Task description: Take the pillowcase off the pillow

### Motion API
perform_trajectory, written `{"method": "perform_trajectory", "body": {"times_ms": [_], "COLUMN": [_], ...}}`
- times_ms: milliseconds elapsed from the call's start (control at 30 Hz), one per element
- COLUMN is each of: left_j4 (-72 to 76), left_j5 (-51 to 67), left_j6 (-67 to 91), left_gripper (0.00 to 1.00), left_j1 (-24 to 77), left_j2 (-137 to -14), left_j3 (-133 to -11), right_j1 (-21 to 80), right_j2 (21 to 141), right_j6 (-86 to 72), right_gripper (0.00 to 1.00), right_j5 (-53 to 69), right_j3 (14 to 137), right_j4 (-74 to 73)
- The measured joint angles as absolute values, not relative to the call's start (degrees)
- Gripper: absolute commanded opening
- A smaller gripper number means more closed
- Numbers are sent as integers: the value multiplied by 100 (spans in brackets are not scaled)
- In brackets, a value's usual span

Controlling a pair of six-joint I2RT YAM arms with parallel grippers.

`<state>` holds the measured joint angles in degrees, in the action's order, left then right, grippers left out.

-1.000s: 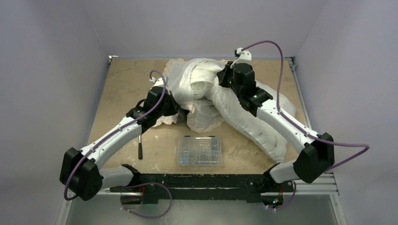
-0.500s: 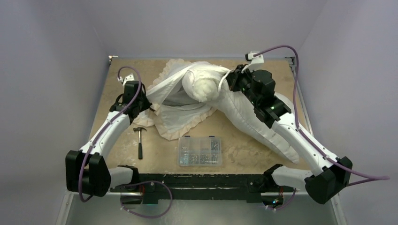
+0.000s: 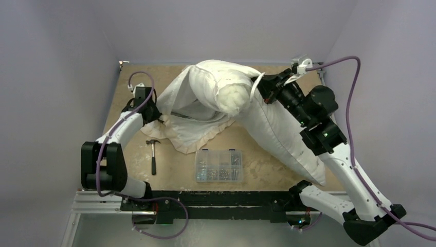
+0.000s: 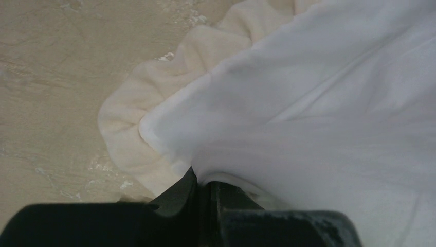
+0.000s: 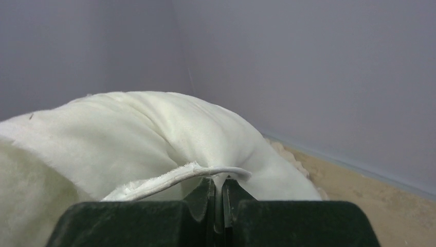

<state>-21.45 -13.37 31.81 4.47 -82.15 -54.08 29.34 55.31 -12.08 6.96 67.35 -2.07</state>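
I am looking down on the tan surface (image 3: pixel 175 172), which is taking up most of the top view, with pale walls closing in on three sides. The pillow (image 3: pixel 280 139) is the biggest thing on it. It is lying slantwise from the far middle down to the near right corner, and the right arm is reaching over it.

The pillowcase (image 3: pixel 193 100) is covering the pillow's far end, white side out. Its loose part is spreading toward the left, and its frilled edge is trailing on the surface. A rounded bulge of stuffing is pushing out at the mouth of the cover.

The left gripper (image 3: pixel 154 110) is sitting low at the far left. In its wrist view the left gripper (image 4: pixel 205 180) is closed tight on a fold of the pillowcase (image 4: pixel 319 118), just inside the frill.

The right gripper (image 3: pixel 262 85) is working at the far right of the bundle. In its wrist view the right gripper (image 5: pixel 218 185) is clamped with no gap on a thin cream hem. I am reading that hem as the pillowcase (image 5: pixel 169 128), though so close to the pillow I am not fully sure.

A clear parts box (image 3: pixel 219 165) is sitting in the near middle, just beside the frill and close to the pillow's flank. A small hammer (image 3: pixel 153 154) is lying to its left, its head near the frill and beside the left arm.
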Motion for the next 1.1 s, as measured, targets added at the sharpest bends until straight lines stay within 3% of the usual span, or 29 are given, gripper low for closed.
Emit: {"method": "perform_trajectory", "body": {"times_ms": [233, 367, 600, 767, 933, 1100], "left_j4": [-2049, -2047, -2069, -2329, -2512, -2180], "left_j5": [-709, -510, -246, 198, 613, 1140], "left_j6": [3277, 3369, 3468, 3485, 3341, 3177], "left_gripper": [0, 0, 0, 0, 0, 0], "left_j1": [-445, -685, -735, -650, -141, 534], "left_j2": [-9035, -9249, -9351, -9830, -10160, -10007], "left_j3": [-5806, -6066, -6941, -8549, -10269, -10554], "right_j1": [2934, 2947, 2958, 2877, 2578, 2290], "right_j2": [5194, 5113, 5621, 6490, 7074, 7275], "right_j6": [-1031, -1050, -1483, -1962, -2311, -2497], "right_gripper": [0, 0, 0, 0, 0, 0], "right_j5": [1151, 819, -1507, -3114, -4394, -5415], "right_j3": [6936, 6936, 7161, 7540, 7883, 8090], "right_j4": [-32, -36, -255, -598, -1015, -1288]}}
